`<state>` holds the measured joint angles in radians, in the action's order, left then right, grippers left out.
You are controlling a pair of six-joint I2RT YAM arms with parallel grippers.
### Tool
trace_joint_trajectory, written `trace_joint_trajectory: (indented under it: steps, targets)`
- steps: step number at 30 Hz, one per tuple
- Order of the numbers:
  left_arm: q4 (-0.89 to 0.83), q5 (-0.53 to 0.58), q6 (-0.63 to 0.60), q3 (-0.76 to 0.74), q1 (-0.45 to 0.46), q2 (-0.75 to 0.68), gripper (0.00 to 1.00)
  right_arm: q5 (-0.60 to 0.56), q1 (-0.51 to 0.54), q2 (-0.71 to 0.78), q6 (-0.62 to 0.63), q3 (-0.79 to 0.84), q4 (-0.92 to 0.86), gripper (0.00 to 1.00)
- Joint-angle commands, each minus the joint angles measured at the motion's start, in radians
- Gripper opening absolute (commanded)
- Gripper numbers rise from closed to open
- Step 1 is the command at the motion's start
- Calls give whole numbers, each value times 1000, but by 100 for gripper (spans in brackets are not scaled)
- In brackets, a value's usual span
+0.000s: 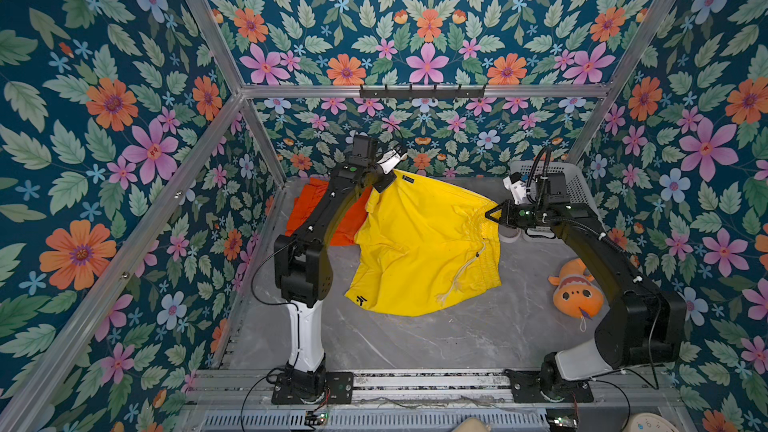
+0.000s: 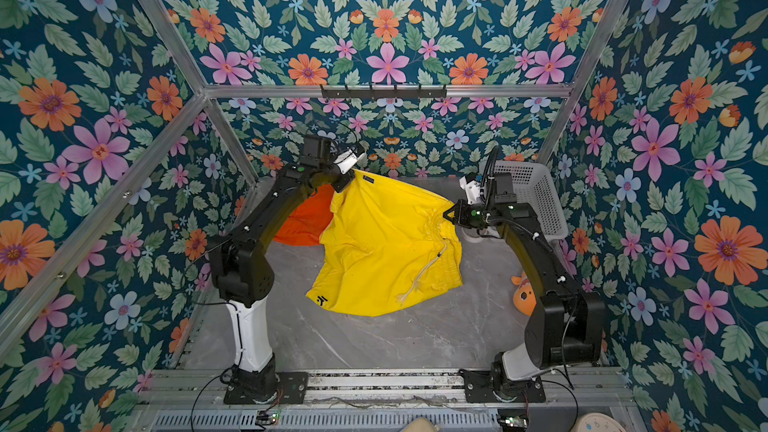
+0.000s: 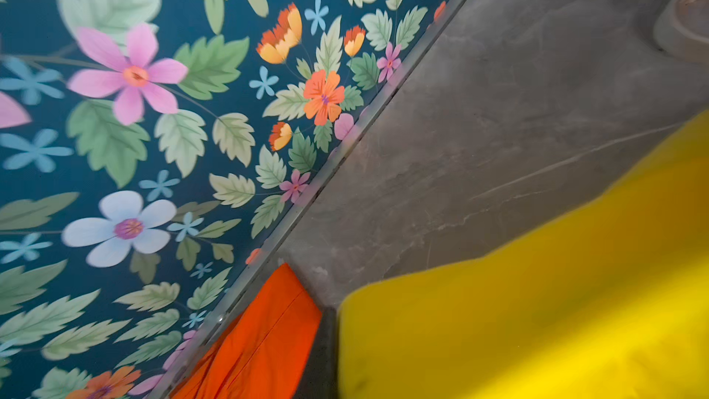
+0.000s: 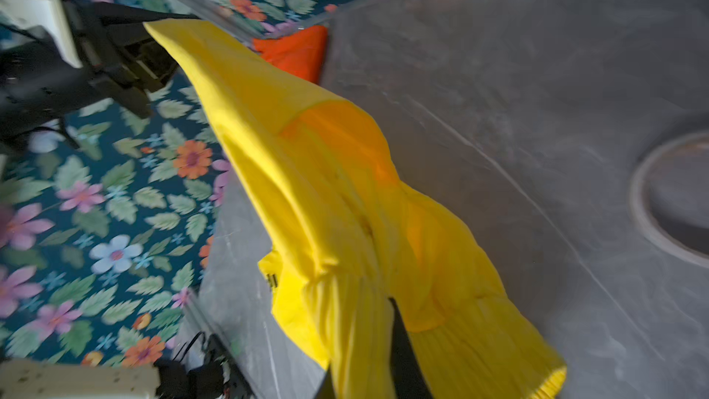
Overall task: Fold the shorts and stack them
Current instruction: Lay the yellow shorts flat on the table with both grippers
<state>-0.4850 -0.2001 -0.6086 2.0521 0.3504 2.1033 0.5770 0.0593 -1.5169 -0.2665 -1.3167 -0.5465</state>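
Note:
The yellow shorts point(image 1: 419, 243) point(image 2: 382, 243) hang stretched between both grippers above the grey table, lower hem and whitish drawstring point(image 1: 461, 272) drooping toward the front. My left gripper point(image 1: 384, 185) point(image 2: 345, 185) holds a far hem corner. In the left wrist view yellow cloth point(image 3: 537, 301) covers the jaws beside one dark finger point(image 3: 325, 355). My right gripper point(image 1: 491, 213) point(image 2: 448, 214) point(image 4: 364, 370) is shut on the gathered waistband point(image 4: 345, 320). The orange shorts point(image 1: 307, 209) point(image 2: 307, 220) point(image 3: 264, 343) point(image 4: 299, 51) lie folded at the back left, partly under the left arm.
A white slatted basket point(image 1: 575, 184) point(image 2: 536, 197) stands at the back right behind the right arm. An orange plush fish point(image 1: 575, 290) point(image 2: 524, 295) lies at the right. A tape roll point(image 1: 509, 236) point(image 3: 686, 28) point(image 4: 667, 193) sits under the right wrist. Floral walls enclose the table point(image 1: 415, 347).

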Motion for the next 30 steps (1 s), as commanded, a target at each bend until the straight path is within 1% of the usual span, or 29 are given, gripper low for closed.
trace_joint_trajectory:
  steps: [1, 2, 3, 5, 8, 10, 12, 14, 16, 18, 20, 23, 25, 26, 29, 30]
  targets:
    - [33, 40, 56, 94, 12, 110, 39, -178, -4, -37, -44, -13, -7, 27]
    - [29, 48, 74, 126, 16, 139, 51, -205, -5, -46, -49, -25, -15, 35]
    - [23, 58, 91, 151, 19, 152, 58, -236, -4, -50, -52, -38, -26, 41]
    - [17, 73, 108, 150, 27, 135, 63, -291, -4, -41, -48, -68, -60, 56]
    - [25, 97, 124, 43, 40, 23, 65, -356, -4, 23, -21, -83, -93, 65]
    - [28, 97, 127, -76, 60, -82, 65, -376, -4, 78, -3, -66, -112, 66]
    - [47, 104, 133, -237, 97, -206, 65, -364, -4, 143, 0, -22, -136, 65]
    - [73, 94, 146, -401, 146, -327, 65, -328, -4, 208, -10, 50, -156, 65]
    - [126, 59, 195, -567, 202, -430, 65, -263, -4, 271, -25, 146, -167, 65]
    - [215, -25, 300, -738, 249, -517, 64, -187, -4, 333, -57, 274, -168, 66]
    - [324, -69, 420, -882, 276, -575, 63, -131, -4, 377, -106, 382, -156, 66]
    - [461, -66, 571, -1067, 295, -614, 61, -77, -4, 432, -173, 542, -72, 67]
    - [523, -80, 656, -1149, 301, -607, 60, -52, -4, 442, -202, 612, -15, 68]
    - [539, -95, 680, -1180, 306, -600, 60, -54, -4, 434, -212, 635, 8, 68]
    - [544, -57, 718, -1234, 312, -578, 60, -74, -6, 388, -209, 680, 70, 69]
    - [547, -49, 720, -1247, 311, -570, 60, -53, -22, 373, -201, 703, 115, 69]
